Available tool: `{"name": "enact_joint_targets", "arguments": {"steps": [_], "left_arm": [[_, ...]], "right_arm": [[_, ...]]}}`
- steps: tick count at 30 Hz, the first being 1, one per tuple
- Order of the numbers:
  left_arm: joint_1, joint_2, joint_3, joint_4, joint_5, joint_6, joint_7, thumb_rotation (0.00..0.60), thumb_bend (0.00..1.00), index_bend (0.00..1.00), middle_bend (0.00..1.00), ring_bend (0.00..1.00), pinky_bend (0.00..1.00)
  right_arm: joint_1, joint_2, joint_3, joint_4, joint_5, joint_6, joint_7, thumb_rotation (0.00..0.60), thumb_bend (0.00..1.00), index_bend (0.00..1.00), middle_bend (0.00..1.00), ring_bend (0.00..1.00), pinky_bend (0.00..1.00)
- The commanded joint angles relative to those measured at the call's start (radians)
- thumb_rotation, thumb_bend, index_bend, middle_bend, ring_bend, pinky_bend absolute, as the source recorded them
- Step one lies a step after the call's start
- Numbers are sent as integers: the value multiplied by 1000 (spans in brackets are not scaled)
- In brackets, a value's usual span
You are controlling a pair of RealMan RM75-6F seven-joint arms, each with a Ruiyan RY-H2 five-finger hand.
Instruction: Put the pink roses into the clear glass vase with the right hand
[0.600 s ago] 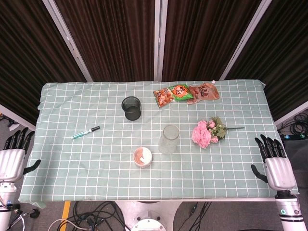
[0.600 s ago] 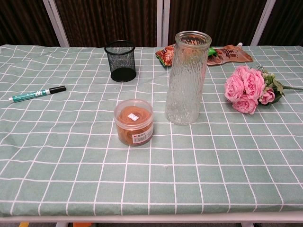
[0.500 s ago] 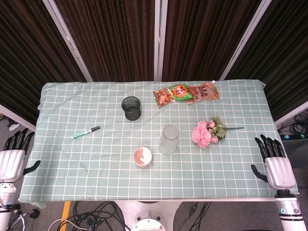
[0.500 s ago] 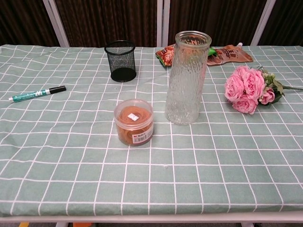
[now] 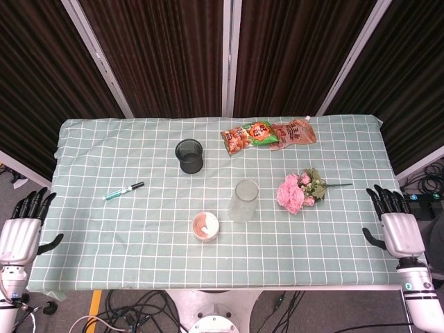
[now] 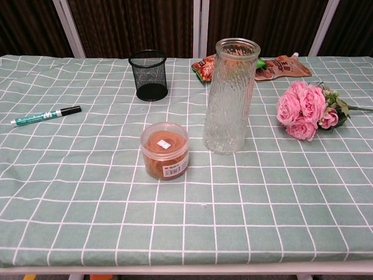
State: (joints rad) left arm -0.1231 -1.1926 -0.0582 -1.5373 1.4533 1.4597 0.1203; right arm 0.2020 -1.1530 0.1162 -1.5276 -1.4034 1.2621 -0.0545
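A matt, soft-looking cloth (image 6: 280,198) in pale green with a white grid covers the table. The clear glass vase (image 6: 230,96) has a rough, rippled wall that glints. The pen cup (image 6: 148,74) is black wire mesh. The small round tub (image 6: 165,150) is clear glossy plastic. The snack packets (image 5: 268,134) look like shiny foil. The pink roses (image 6: 304,109) are possibly fabric.

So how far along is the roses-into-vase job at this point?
Nothing is done yet. The pink roses lie on the table, apart from the clear glass vase, which stands upright and empty. Nothing is in hand: the right hand is open over the table's right edge, and the left hand is open at the left edge. Still left: reach, grasp the roses, lift and insert them.
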Motion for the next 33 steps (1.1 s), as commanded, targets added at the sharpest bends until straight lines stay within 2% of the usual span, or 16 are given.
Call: {"name": "enact_joint_targets", "arguments": {"steps": [1,8,13,27,33], "left_arm": [[5,-4,5,14,9,10,-14,600,190,104,8,0,126],[17,-21,15,53,23,24,-40,600,190,106,8,0,126],[17,-22,24,54,23,9,-32,600,191,107,8,0,124],[5,-19,27,43,21,-19,-17,600,190,107,8,0,123],[7,-21,35,52,25,-23,-13,600,191,108,8,0,123]], "right_arm": [[95,8,35,60,73,-149,-4,600,169,0,0,0,0],[243,-73,70,191,101,-308,-43,600,122,0,0,0,0],[337,-128,69,243,106,-429,-39,600,101,0,0,0,0],[461,-203,64,266,176,-561,-93,600,84,0,0,0,0],[513,-247,57,315,251,-629,-146,600,85,0,0,0,0]]}}
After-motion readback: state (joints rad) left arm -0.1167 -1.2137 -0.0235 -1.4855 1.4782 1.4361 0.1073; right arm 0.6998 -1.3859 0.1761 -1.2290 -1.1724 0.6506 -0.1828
